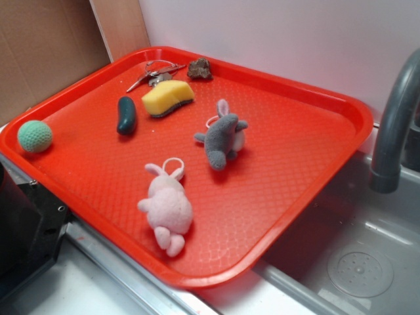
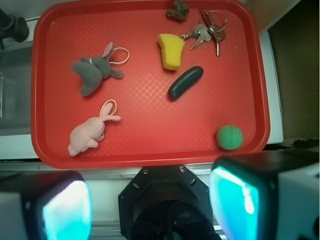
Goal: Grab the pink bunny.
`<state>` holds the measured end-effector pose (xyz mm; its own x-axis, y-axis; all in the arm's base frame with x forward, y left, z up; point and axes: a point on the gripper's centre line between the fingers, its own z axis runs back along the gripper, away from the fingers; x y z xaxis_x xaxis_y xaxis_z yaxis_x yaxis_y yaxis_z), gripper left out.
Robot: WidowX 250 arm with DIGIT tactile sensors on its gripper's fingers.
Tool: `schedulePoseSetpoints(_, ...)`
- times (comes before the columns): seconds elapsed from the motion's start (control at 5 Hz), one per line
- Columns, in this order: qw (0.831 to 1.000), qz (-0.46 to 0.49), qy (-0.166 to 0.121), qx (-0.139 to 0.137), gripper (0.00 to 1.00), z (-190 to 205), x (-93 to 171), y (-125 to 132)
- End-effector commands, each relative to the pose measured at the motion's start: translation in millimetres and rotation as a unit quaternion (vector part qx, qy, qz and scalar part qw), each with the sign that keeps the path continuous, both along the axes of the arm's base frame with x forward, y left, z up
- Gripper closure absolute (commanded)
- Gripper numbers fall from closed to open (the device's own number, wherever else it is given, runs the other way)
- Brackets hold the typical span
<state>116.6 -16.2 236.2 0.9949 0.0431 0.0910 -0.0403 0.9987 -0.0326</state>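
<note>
Two fingers (image 2: 67,210) with glowing teal pads fill the bottom of the wrist view, standing wide apart with nothing between them, high above the red tray (image 2: 150,145). Beyond the left finger, on the tray's near left part, lies the one pink bunny (image 2: 86,134), on its side, ears and whitish loop pointing away from the fingers. Farther out on that same side lies one grey plush animal (image 2: 92,72) with a pink ear, apart from the bunny. Beyond the right finger sits one green ball (image 2: 229,137) near the tray's near edge. Farther off are one dark green pickle (image 2: 185,82), one yellow sponge (image 2: 170,51), one bunch of keys (image 2: 207,32) and one brown lump (image 2: 178,9) at the far rim.
</note>
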Motion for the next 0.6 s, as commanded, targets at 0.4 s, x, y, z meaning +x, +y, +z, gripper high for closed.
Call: schedulePoseSetpoints(0.4,0.970,0.225,-0.015,-0.086,0.00,-56.4,42.5,-50.1)
